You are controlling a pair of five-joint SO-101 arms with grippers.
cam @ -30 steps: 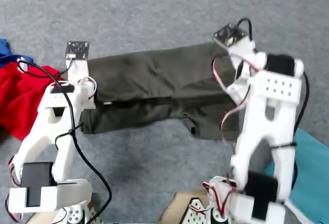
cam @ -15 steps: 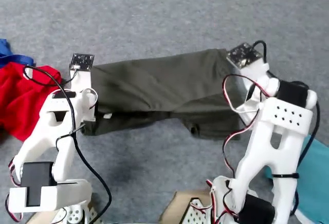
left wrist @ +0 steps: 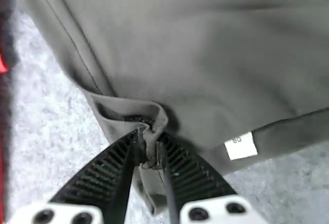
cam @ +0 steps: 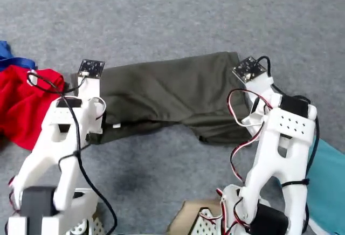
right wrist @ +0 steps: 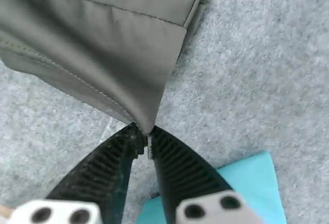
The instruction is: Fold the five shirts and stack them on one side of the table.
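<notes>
Drawing the olive-green shirt (cam: 167, 89) across the grey bench (cam: 161, 19) toward the arms' bases, a little nearer than a second ago and nearer again than half a second ago. Keeping it stretched crosswise at mid-bench between the two arms, with one doubled flap trailing on the near side. Bringing the right arm (cam: 280, 138) back in over the shirt's right end, after swinging outward half a second ago. Easing the left arm (cam: 59, 132) the same way at the shirt's left end. Pinching a bunched fold of the shirt's edge in the left gripper (left wrist: 149, 143), with fingers (left wrist: 105, 172) closed almost together on the cloth, near a small white label (left wrist: 240, 146). Clamping a corner of the shirt in the right gripper (right wrist: 145, 135), with fingers (right wrist: 175, 167) nearly touching and only the cloth edge between them.

Counting four cloths: one olive-green shirt in both grips; one red shirt (cam: 21, 105) crumpled at the bench's left edge, just beside the left arm; one teal cloth (cam: 329, 175) at the near right corner, partly behind the right arm; one blue scrap (cam: 4, 52) peeking out past the red one. Counting two arms, two grippers, one white label.
</notes>
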